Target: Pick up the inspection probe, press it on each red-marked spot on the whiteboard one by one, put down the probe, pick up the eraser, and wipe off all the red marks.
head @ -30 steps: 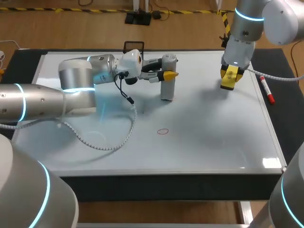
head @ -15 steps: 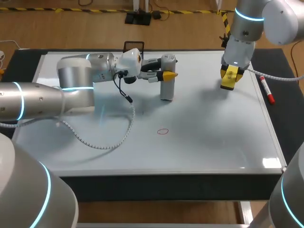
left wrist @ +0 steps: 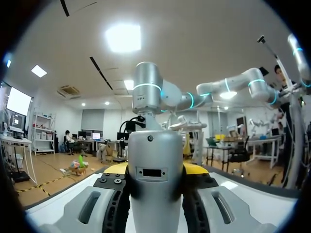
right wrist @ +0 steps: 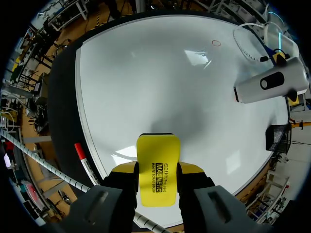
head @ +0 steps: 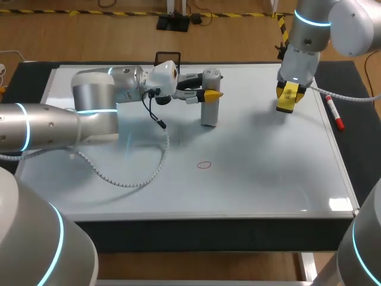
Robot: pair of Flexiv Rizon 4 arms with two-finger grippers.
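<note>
The grey inspection probe [head: 209,98] stands upright over the back middle of the whiteboard [head: 268,173]. My left gripper [head: 209,93] is shut on its upper part from the side. In the left wrist view the probe [left wrist: 155,174] fills the gap between the fingers. One red ring mark [head: 204,164] lies on the board in front of the probe, well apart from it. My right gripper [head: 287,95] hangs over the back right of the board, shut on the yellow eraser [head: 286,98]. The right wrist view shows the eraser [right wrist: 158,170] between the fingers, with the red mark [right wrist: 216,42] and the probe [right wrist: 272,83] far ahead.
A red marker pen [head: 334,112] lies along the board's right edge, beside the right gripper. A small black holder [head: 167,58] stands at the board's back edge behind my left arm. The left arm's cable [head: 140,173] droops over the board's left half.
My left arm's elbow has shifted a little to the left. The probe, the right arm and the eraser have kept their places.
</note>
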